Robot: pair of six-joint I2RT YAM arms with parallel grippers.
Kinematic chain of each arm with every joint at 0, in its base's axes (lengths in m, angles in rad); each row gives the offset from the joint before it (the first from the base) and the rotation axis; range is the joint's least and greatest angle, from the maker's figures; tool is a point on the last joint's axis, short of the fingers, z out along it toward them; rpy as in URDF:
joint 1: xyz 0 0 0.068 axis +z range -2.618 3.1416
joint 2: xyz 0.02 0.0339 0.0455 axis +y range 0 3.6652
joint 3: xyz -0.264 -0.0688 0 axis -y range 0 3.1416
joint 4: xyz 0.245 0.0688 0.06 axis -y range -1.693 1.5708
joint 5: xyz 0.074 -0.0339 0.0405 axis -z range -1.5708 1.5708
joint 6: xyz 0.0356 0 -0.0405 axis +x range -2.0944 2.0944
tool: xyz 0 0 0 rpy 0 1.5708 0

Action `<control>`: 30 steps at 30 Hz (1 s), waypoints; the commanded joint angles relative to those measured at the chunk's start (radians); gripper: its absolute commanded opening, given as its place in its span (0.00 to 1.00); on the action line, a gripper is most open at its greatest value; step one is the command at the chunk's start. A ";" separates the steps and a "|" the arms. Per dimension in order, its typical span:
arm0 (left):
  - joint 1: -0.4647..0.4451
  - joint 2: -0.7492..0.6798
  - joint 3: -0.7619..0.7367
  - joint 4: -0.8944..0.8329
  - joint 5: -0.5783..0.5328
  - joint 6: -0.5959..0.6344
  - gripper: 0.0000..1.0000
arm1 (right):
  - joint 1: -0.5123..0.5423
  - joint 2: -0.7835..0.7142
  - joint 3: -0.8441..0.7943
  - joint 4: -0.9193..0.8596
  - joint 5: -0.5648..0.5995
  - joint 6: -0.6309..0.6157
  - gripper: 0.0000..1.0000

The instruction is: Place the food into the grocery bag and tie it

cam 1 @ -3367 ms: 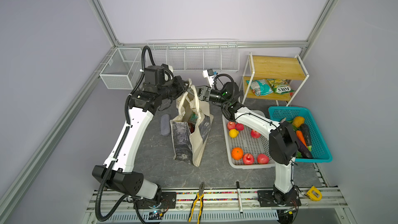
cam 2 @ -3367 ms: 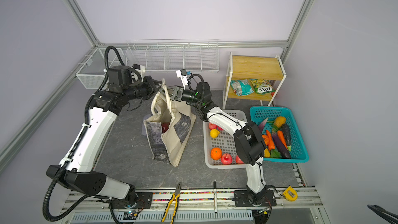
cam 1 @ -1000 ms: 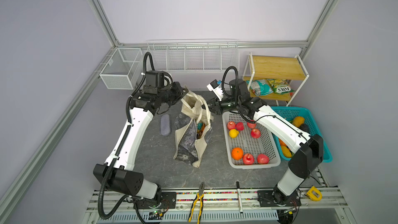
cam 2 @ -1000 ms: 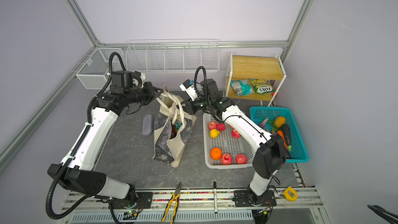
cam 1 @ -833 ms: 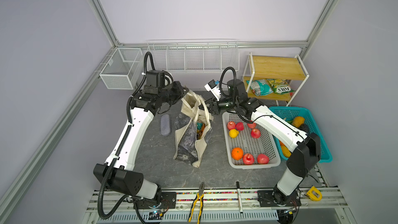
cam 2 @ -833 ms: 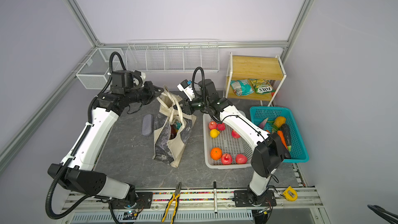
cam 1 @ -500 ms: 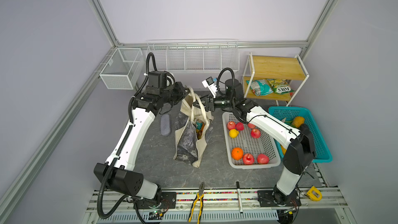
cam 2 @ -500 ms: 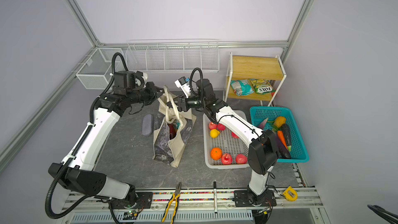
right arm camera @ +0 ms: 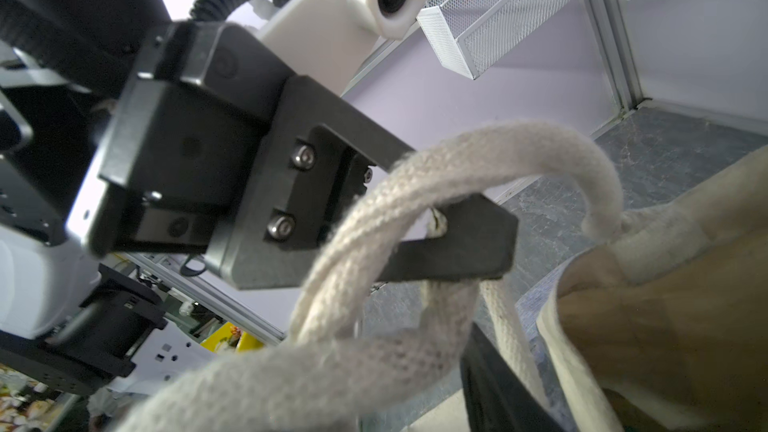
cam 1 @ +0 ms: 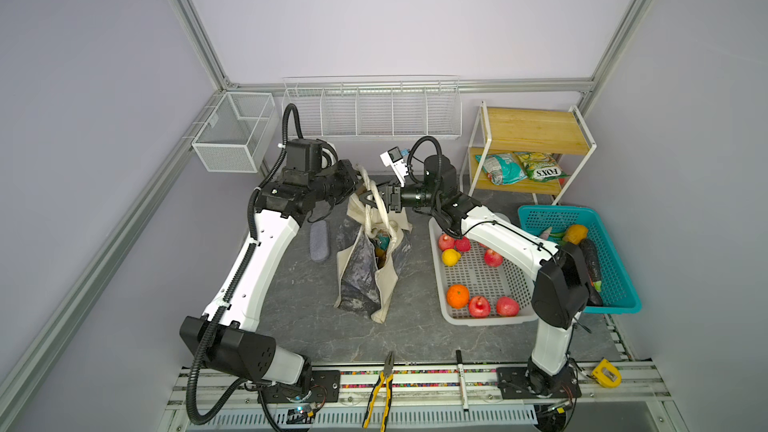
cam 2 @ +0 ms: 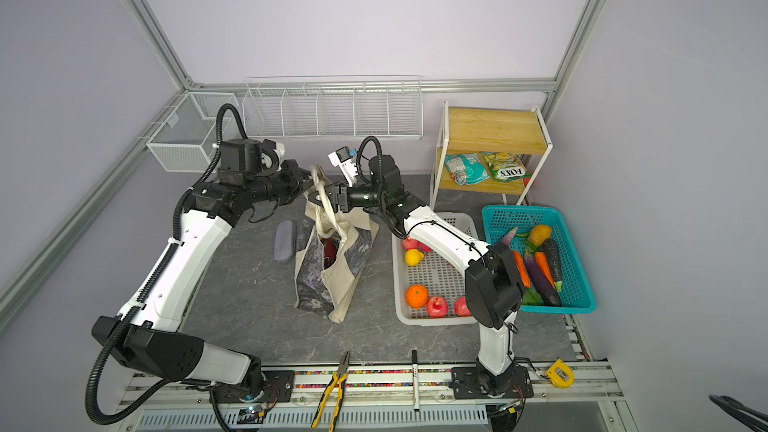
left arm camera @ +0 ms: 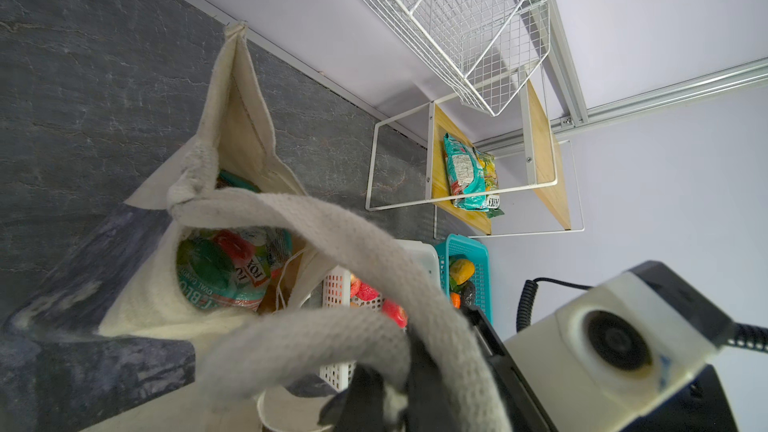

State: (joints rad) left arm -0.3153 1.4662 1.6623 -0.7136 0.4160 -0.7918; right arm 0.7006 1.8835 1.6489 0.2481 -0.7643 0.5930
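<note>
The grocery bag (cam 1: 365, 276) stands a bit slumped on the tabletop (cam 1: 291, 326), and its mouth is open. Inside it lies a shiny snack packet (left arm camera: 224, 272) (green and red, with letters on it). Both grippers are up above the bag's mouth, very close together. The left gripper (cam 1: 356, 185) is pressed together and pinches 1 cream strap (right arm camera: 415, 184) of the bag. The right gripper (cam 1: 372, 198) has its jaws spread, and a strap loop lies across them. Just above the bag's mouth, 1 strap wraps around the other.

Right of the bag sits the white basket (cam 1: 486, 320) with red fruits (cam 1: 478, 306), 1 orange one and 1 yellow one. Farther right of the bag is the teal basket (cam 1: 623, 305) with long vegetables (cam 2: 540, 280). Behind the bag and to its right, 2 more packets (cam 1: 519, 168) lie on a wooden shelf (cam 1: 536, 130). A grey case (cam 1: 319, 241) lies just left of the bag.
</note>
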 commanded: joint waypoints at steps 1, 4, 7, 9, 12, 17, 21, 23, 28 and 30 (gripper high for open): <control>-0.009 -0.015 -0.021 -0.015 0.010 0.001 0.00 | 0.000 -0.006 0.037 0.050 0.010 0.007 0.40; -0.010 -0.016 -0.020 -0.024 0.001 0.007 0.00 | -0.010 -0.016 0.034 0.021 0.018 -0.009 0.18; 0.003 -0.020 -0.018 -0.035 -0.006 0.016 0.00 | -0.024 -0.043 0.028 -0.083 0.046 -0.070 0.08; 0.018 -0.026 -0.021 -0.036 -0.011 0.017 0.00 | -0.029 -0.058 0.041 -0.226 0.071 -0.160 0.07; 0.043 -0.028 -0.016 -0.049 -0.007 0.030 0.00 | -0.040 -0.075 0.040 -0.371 0.115 -0.254 0.07; 0.081 -0.038 -0.019 -0.067 -0.012 0.041 0.00 | -0.050 -0.093 0.051 -0.566 0.259 -0.343 0.07; 0.110 -0.055 -0.051 -0.052 -0.019 0.022 0.00 | -0.055 -0.104 0.052 -0.645 0.366 -0.354 0.07; 0.126 -0.069 -0.077 -0.034 -0.027 0.002 0.00 | -0.060 -0.103 0.058 -0.675 0.411 -0.337 0.07; 0.158 -0.101 -0.119 -0.027 -0.068 -0.018 0.00 | -0.078 -0.111 0.044 -0.687 0.469 -0.274 0.07; 0.173 -0.114 -0.135 -0.024 -0.083 -0.030 0.00 | -0.083 -0.120 0.034 -0.677 0.493 -0.252 0.07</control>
State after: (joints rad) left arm -0.1802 1.3975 1.5337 -0.7380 0.4053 -0.8082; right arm 0.6586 1.8038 1.6958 -0.3843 -0.4072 0.3004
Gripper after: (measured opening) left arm 0.064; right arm 0.096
